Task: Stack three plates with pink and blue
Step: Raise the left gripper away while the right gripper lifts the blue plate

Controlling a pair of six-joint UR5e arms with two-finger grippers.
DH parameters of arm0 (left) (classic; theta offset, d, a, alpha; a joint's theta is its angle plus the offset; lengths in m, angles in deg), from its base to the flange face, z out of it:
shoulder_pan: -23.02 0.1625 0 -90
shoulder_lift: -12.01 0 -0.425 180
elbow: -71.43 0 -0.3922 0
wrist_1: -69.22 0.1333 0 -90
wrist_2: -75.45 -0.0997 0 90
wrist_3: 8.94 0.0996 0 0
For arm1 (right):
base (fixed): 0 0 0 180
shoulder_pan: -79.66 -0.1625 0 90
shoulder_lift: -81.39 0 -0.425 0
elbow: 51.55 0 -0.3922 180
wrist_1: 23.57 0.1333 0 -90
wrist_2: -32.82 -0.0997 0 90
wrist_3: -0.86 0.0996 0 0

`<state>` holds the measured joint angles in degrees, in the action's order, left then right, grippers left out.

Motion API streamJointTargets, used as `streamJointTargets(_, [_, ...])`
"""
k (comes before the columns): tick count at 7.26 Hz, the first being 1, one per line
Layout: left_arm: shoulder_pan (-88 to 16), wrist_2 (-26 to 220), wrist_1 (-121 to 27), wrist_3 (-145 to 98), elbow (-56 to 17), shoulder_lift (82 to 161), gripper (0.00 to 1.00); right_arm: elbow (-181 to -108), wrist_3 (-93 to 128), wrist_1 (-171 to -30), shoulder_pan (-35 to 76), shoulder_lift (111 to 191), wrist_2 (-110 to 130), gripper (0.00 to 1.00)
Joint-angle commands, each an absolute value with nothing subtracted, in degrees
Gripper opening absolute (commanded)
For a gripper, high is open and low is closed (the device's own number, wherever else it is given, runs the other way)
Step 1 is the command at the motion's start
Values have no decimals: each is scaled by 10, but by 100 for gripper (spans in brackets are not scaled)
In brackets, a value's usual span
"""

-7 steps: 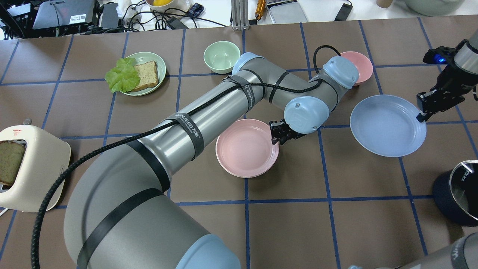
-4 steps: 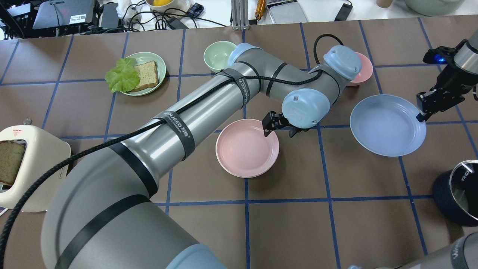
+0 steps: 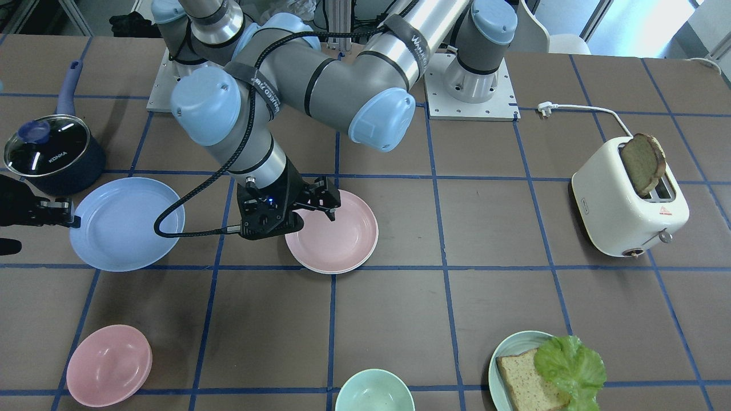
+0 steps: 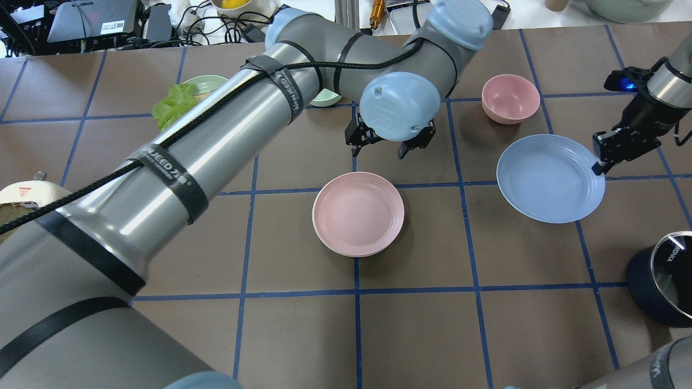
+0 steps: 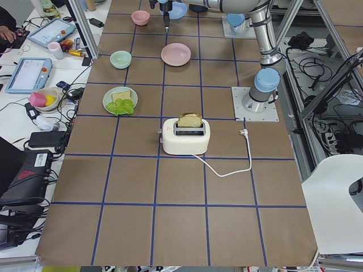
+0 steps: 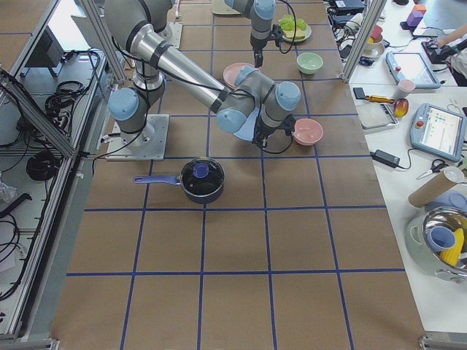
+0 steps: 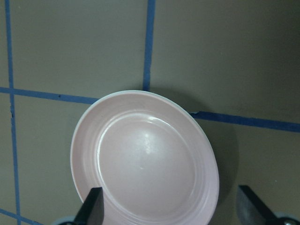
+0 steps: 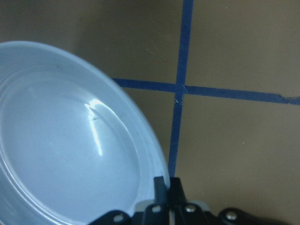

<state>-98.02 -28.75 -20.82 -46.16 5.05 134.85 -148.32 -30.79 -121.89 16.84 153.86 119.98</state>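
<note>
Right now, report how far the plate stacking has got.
Done: the round pale pink plastic plate sits on a paler rim, seemingly the cream plate; the left gripper is open, clear of it. In hand: the right gripper pinches the light blue plate by its rim. Left: blue onto the stack.

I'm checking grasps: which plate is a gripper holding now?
The blue plate: the right gripper pinches its rim. The pink plate lies free, the open left gripper clear of it.

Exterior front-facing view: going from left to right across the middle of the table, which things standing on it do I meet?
pink plate → toaster
</note>
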Motion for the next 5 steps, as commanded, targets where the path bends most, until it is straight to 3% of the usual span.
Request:
streamJointTargets(1, [-943,-284,-213,-413,7,1288,100,-1507,-266,-1247,137,1539,1195,0])
streamJointTargets(5, [-873,-279,-204,-279,-124,1155,100,-1510,-107,-1289,36,1545,1173,0])
